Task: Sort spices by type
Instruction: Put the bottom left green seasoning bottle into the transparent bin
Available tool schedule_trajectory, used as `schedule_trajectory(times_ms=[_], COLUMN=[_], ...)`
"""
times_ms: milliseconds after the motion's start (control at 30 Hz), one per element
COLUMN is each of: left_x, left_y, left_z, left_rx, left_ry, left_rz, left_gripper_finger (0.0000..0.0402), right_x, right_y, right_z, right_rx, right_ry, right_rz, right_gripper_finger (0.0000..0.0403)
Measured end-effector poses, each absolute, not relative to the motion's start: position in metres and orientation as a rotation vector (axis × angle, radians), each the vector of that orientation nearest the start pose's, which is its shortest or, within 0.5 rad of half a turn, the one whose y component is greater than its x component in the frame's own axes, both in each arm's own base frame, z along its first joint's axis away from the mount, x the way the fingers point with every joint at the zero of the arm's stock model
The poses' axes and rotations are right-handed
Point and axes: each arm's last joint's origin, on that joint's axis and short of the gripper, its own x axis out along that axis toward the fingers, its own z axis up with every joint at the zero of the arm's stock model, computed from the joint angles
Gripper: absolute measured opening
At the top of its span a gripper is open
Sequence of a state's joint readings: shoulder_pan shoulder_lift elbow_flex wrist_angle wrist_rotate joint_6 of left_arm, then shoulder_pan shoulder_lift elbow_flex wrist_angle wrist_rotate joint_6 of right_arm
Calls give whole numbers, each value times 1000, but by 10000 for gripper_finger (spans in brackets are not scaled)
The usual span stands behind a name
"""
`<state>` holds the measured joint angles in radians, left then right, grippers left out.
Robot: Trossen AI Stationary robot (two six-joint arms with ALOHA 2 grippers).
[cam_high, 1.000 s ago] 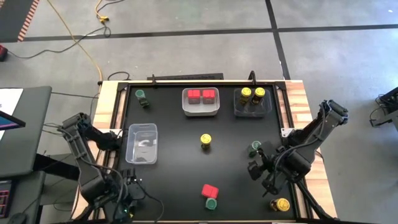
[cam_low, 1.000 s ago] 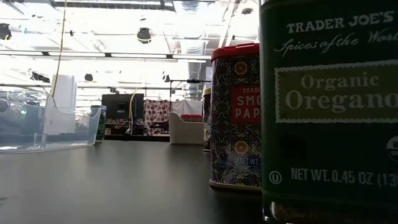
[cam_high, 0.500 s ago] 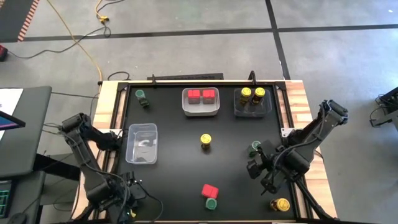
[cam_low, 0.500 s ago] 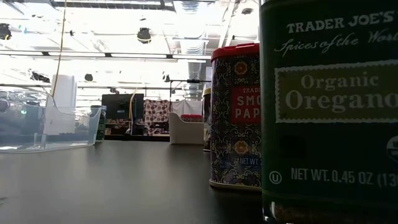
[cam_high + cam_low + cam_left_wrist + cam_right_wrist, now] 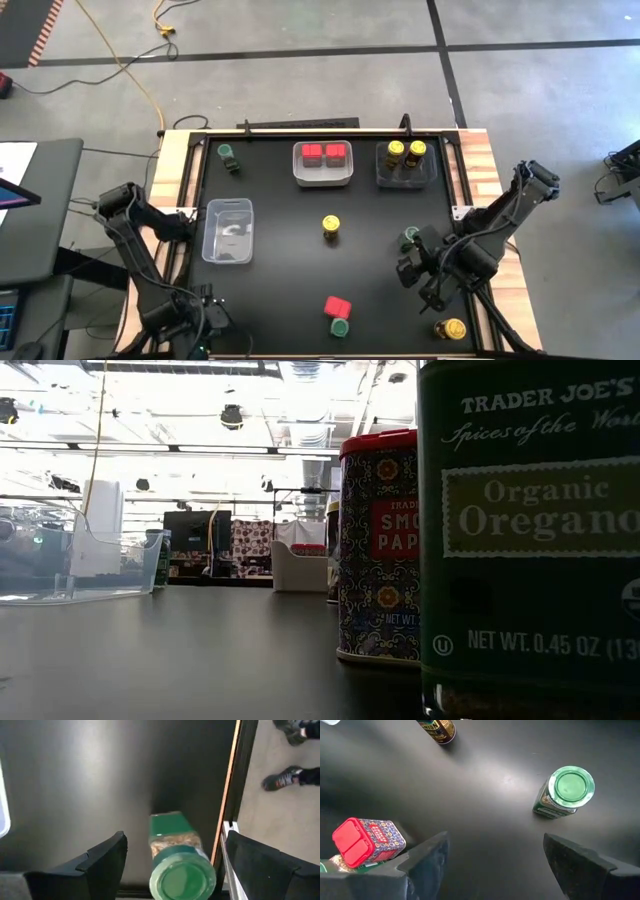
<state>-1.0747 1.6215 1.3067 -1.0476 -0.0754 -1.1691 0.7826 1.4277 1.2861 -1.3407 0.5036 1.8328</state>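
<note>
Now reaching for a green-lidded jar.
Left tool (image 5: 172,857) spread around green-lidded jar (image 5: 180,870) at the table's (image 5: 280,260) seven o'clock; next, close. Right tool (image 5: 495,850) spread, waiting.

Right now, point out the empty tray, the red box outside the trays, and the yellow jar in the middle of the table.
empty tray (image 5: 212,250): high view, on its left rim.
red box (image 5: 338,306): high view, on its red top.
yellow jar (image 5: 331,223): high view, on its lid.

L gripper (image 5: 172,855) & R gripper (image 5: 495,852) both spread wide.
</note>
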Motion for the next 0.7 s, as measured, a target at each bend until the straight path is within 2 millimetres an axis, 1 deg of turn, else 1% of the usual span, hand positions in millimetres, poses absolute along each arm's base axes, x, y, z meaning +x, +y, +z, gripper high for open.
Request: schedule_trajectory(times_ms=[333, 500, 700], left_x=[137, 137, 137], left_y=[-266, -267, -267], left_z=[233, 221, 216], left_rx=[-169, -203, -236], left_ry=[1466, 1475, 1473], left_rz=[-64, -83, -67], left_gripper_finger=[324, 324, 313], right_x=[183, 183, 183], right_y=[162, 162, 162], right_z=[297, 298, 298], right_rx=[736, 739, 739], right_ry=[859, 857, 857], right_rz=[-784, -783, -783], right_gripper_finger=[350, 350, 350])
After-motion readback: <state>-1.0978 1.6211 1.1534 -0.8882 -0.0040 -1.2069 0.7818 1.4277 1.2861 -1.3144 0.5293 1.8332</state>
